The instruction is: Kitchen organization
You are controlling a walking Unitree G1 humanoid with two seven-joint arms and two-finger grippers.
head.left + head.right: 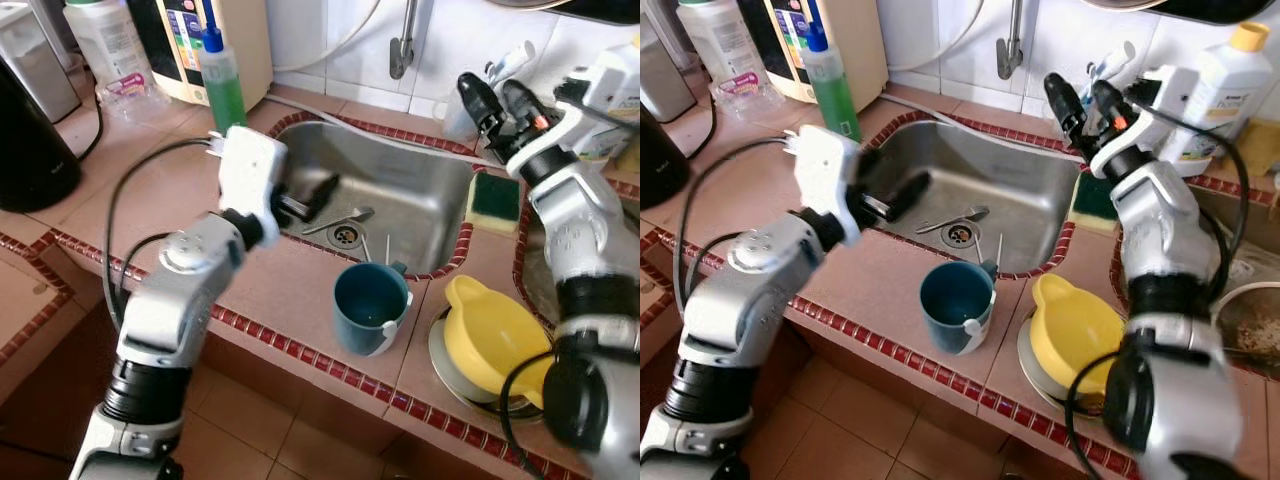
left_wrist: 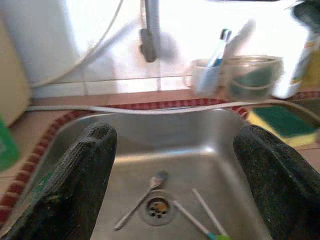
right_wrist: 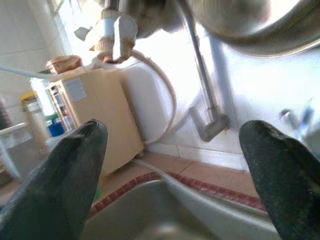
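My left gripper (image 1: 308,198) hangs open over the left side of the steel sink (image 1: 420,170), with nothing between its fingers. In the sink, a spoon (image 2: 145,195) lies beside the drain (image 2: 158,206), with two thin sticks (image 2: 200,220) close by. My right gripper (image 1: 490,92) is raised above the sink's back right corner, open and empty, near a white cup (image 2: 205,75) that holds toothbrushes. A teal cup (image 1: 370,308) with a white handle stands upright on the tiled counter just in front of the sink. A yellow bowl (image 1: 495,335) rests on a plate to the cup's right.
A green and yellow sponge (image 1: 494,200) lies at the sink's right rim. A green soap bottle (image 1: 224,85), a beige water filter (image 1: 200,40) and a black kettle (image 1: 30,140) stand on the left counter. The faucet (image 1: 402,45) is mounted on the back wall. A white bottle (image 1: 1215,90) stands far right.
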